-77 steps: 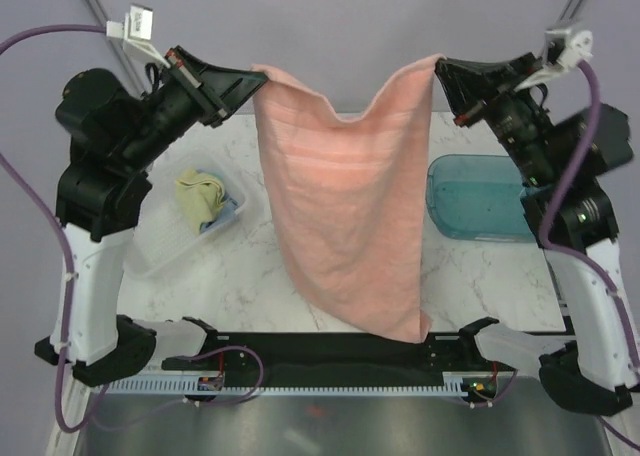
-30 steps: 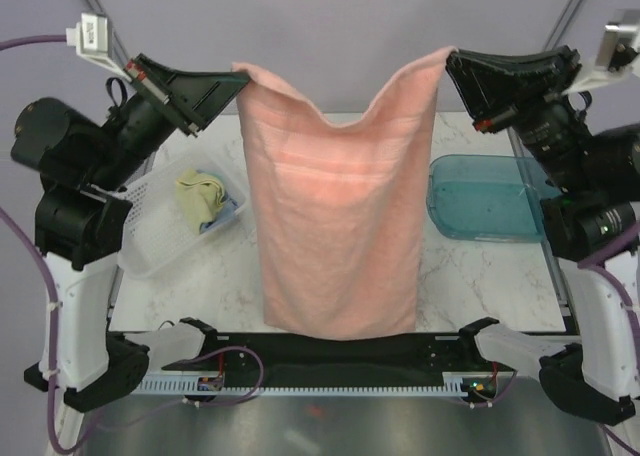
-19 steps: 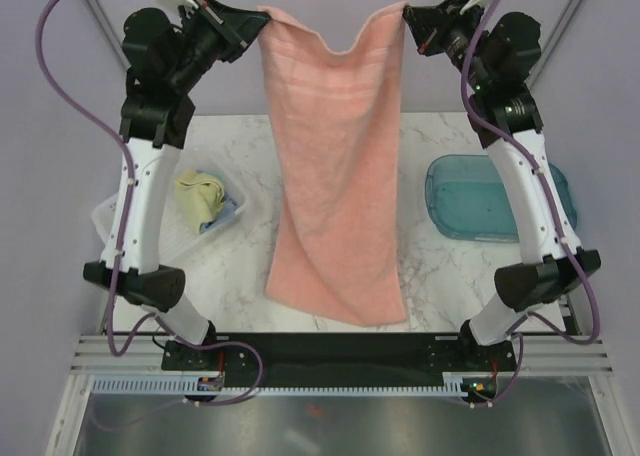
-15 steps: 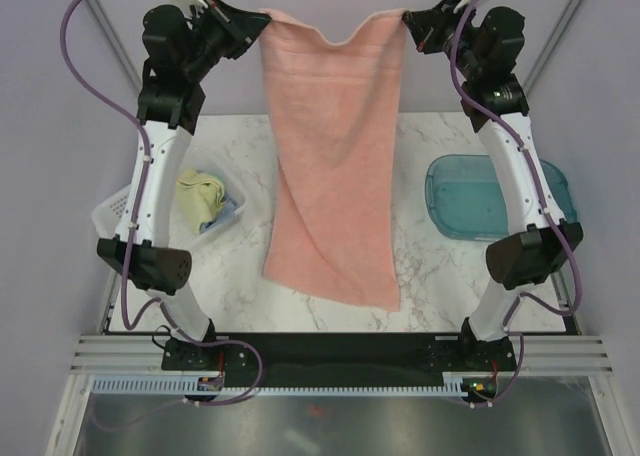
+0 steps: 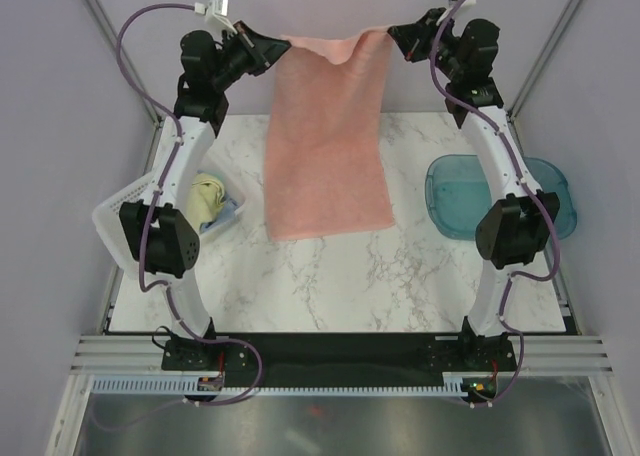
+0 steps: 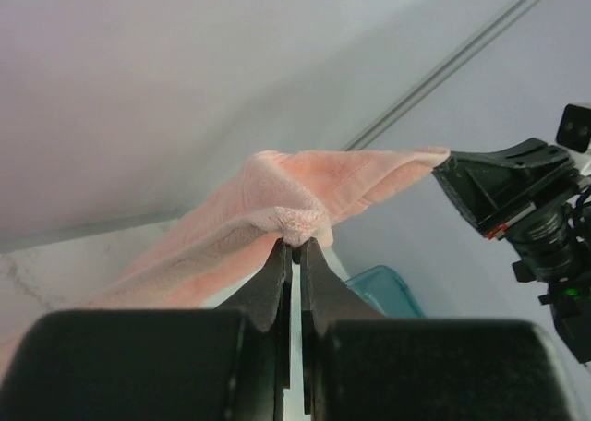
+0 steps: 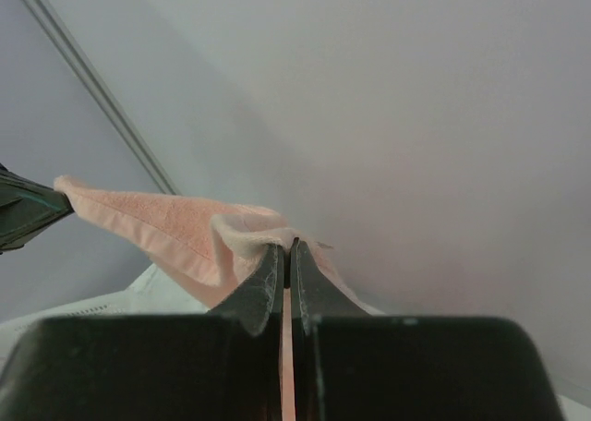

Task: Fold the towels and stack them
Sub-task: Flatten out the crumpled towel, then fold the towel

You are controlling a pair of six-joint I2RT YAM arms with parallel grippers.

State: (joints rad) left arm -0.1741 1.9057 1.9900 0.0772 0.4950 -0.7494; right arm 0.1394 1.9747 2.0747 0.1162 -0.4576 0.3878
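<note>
A salmon-pink towel point(image 5: 325, 146) hangs stretched between both grippers, high over the far part of the table. My left gripper point(image 5: 284, 44) is shut on its left top corner point(image 6: 297, 225). On the right top corner point(image 7: 277, 232), my right gripper point(image 5: 393, 31) is shut. The lower edge of the towel lies on the table near its middle. A pale-yellow towel point(image 5: 207, 198) with a bit of blue cloth beside it lies in the white basket point(image 5: 125, 211) at the left. Both arms reach far back and up.
A teal translucent tray point(image 5: 455, 198) stands at the right of the marble table point(image 5: 340, 281), partly behind the right arm. In the left wrist view the tray point(image 6: 383, 290) and the right gripper point(image 6: 494, 186) show past the towel. Frame posts rise at the back corners.
Both arms have stretched farther back and carried the pink towel away from the near edge; its lower edge has moved from the front of the table to about the middle.
</note>
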